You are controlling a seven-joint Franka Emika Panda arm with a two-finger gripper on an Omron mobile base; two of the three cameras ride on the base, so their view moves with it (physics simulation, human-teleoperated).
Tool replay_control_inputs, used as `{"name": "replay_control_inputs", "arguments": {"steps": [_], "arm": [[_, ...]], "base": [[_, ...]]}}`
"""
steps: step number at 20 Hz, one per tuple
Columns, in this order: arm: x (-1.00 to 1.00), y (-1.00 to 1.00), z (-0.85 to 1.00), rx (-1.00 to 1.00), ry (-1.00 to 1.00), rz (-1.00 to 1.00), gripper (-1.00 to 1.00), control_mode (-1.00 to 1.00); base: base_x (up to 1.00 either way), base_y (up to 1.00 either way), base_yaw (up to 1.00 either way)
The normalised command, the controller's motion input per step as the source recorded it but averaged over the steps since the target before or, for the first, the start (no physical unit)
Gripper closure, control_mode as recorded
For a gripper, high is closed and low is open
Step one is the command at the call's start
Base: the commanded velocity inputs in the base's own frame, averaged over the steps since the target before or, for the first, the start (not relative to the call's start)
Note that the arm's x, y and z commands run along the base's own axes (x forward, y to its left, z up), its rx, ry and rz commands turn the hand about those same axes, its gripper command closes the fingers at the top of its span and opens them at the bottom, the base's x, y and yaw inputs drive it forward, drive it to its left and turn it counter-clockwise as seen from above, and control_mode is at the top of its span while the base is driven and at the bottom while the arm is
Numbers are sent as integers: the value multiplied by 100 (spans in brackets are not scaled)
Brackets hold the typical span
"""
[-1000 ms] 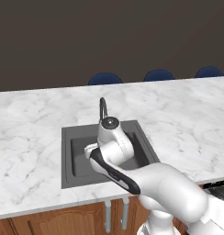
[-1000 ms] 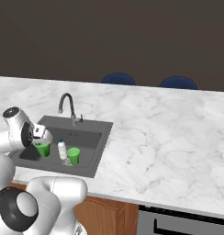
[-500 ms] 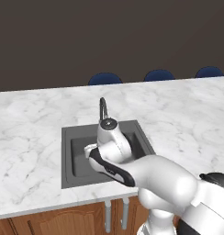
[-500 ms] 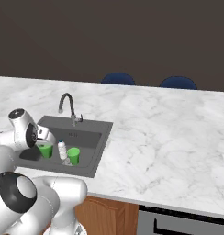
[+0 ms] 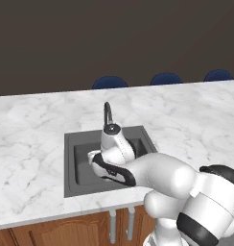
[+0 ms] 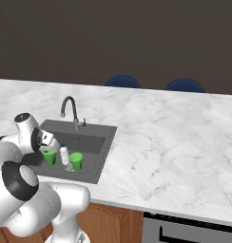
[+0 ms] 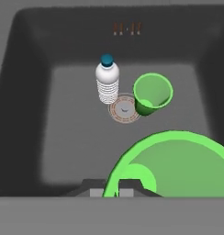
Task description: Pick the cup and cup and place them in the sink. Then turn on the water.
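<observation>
While one bright green tapered cup (image 7: pixel 152 95) stands in the dark grey basin (image 7: pixel 63 142), the gripper (image 7: pixel 111 190) pinches the second cup's (image 7: pixel 178 167) rim above it; tap untouched.

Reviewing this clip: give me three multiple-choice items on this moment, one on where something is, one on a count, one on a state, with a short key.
1. Where does the white bottle stand?
A. inside the sink
B. on the marble counter
C. on a chair

2. How many green cups are there?
A. one
B. two
C. three

3. What is the gripper doing?
A. hanging open above the counter
B. pressing the tap lever
C. shut on a cup's rim, over the basin

Key: 1 A, it stands on the basin floor by the drain. 2 B, the free cup beside the bottle, the held cup at the gripper. 3 C, the rim sits between the fingertips in the hand view.
</observation>
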Motion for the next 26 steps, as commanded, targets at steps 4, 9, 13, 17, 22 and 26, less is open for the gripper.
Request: {"name": "replay_control_inputs", "arguments": {"steps": [4,9,13,17,22,26], "arm": [[10,6,-11,5,4,-6,100,-100],[10,19,-9,4,3,-6,100,-100],[7,23,-15,1,0,-6,100,-100],[6,14,-22,0,0,-4,100,-100],[14,0,-11,0,0,-1,100,-100],[16,0,-6,0,-2,0,100,-100]], "base": [[0,0,0],[0,0,0],[0,0,0],[0,0,0],[0,0,0],[0,0,0]]}}
